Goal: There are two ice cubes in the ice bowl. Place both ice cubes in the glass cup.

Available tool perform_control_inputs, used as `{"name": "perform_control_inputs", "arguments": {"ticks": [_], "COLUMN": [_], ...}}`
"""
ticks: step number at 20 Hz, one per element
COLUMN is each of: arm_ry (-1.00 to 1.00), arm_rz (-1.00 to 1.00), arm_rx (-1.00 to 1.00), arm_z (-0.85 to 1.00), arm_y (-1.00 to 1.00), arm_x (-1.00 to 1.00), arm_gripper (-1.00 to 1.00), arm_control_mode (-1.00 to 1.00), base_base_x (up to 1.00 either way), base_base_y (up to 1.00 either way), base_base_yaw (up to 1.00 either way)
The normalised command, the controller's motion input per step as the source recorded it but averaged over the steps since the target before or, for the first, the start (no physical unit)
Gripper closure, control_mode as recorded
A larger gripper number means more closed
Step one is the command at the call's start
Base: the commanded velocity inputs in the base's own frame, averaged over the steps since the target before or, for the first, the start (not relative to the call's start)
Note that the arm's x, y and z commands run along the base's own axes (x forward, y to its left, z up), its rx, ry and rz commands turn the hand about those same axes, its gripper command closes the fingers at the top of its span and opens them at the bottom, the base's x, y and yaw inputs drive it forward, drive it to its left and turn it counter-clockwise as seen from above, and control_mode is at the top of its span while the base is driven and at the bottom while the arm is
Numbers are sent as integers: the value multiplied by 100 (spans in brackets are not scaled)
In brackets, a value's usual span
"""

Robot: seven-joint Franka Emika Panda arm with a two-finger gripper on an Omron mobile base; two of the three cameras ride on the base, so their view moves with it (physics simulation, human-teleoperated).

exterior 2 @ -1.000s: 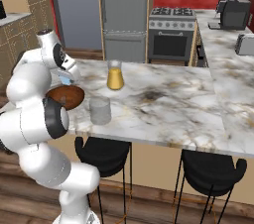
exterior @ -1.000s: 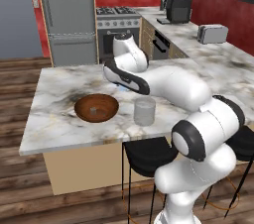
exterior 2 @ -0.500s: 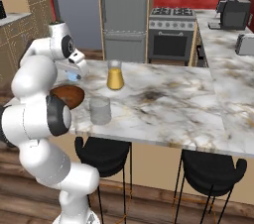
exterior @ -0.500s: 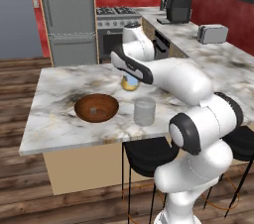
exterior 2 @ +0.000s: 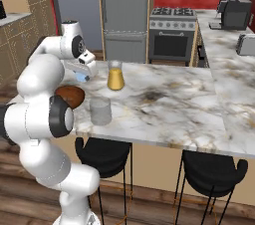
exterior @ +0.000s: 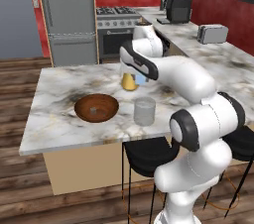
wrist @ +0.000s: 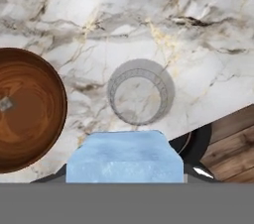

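In the hand view, one ice cube [wrist: 124, 156] fills the bottom centre of the frame, and the jaws are pinching it from both sides. The glass cup [wrist: 141, 91] stands just above it in the frame, its open mouth facing the camera and nothing visible inside. The ice bowl [wrist: 27, 109] is at the left edge, and a small pale piece [wrist: 6, 103] inside it is probably the second ice cube. In the left base view the gripper [exterior: 139, 78] hangs high over the bench [exterior: 54, 119], near the juice pitcher [exterior: 129, 80], above and behind the cup [exterior: 145, 111] rather than clearly over it. I judge the main risk to be an early release: dropped from this height and not centred, the cube may hit the rim and bounce onto the bench or slide off its near edge to the floor.
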Motion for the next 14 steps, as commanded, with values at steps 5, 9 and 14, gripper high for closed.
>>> {"name": "perform_control_inputs", "arguments": {"ticks": [5,9,14], "arm_ry": [9,9,11], "arm_rz": [0,0,0], "arm_rx": [1,0,0], "arm_z": [-6,-7,-26], "arm_y": [-36,-28,-11], "arm_x": [25,29,25], "arm_gripper": [100,100,100], "arm_control_mode": [-100,-100,-100], "base_base_x": [0,0,0], "base_base_y": [0,0,0], "base_base_yaw": [0,0,0]}}
